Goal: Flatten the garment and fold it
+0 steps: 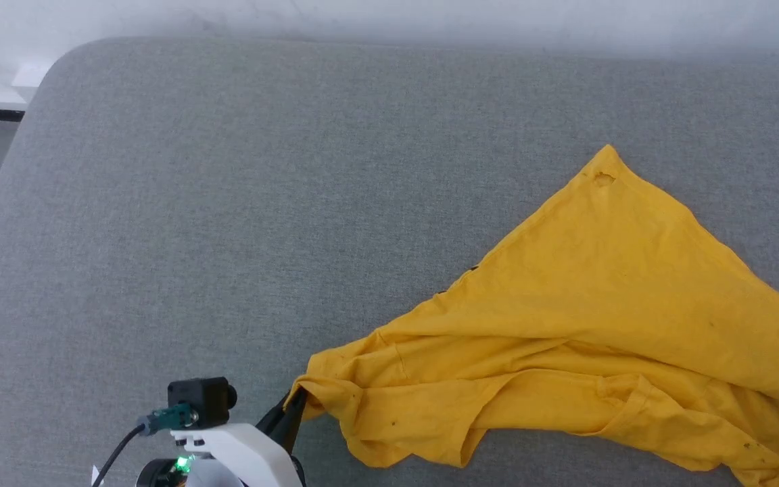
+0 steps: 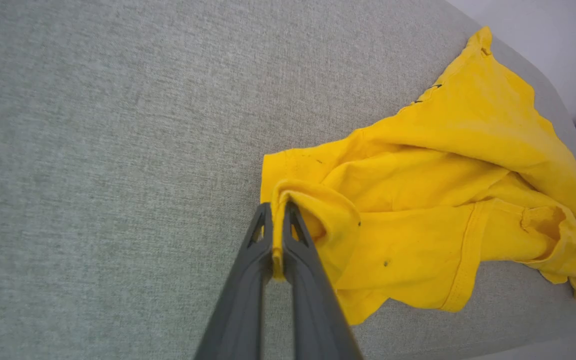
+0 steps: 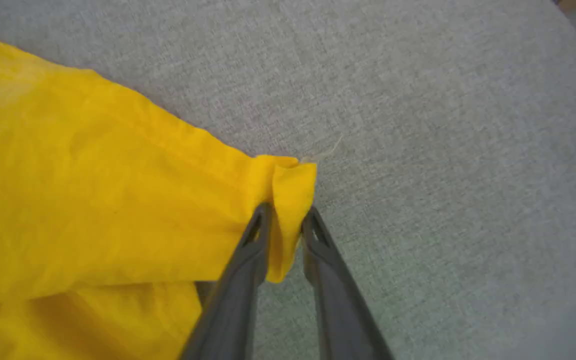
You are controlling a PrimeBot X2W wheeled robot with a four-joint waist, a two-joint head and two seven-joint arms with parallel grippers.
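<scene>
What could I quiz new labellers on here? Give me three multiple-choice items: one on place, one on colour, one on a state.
1. In the head view, where does the garment lie?
A upper left; B lower right; C along the far left edge.
2. What colour is the padded surface under it?
A grey; B blue; C white.
3. How is the left gripper?
A open over bare padding; B shut on a fold of the garment; C shut on nothing.

Answers:
1. B: the yellow cloth spreads from mid-right down to the lower right corner.
2. A: grey woven fabric lies all around it.
3. B: the left wrist view shows cloth pinched in it.
</scene>
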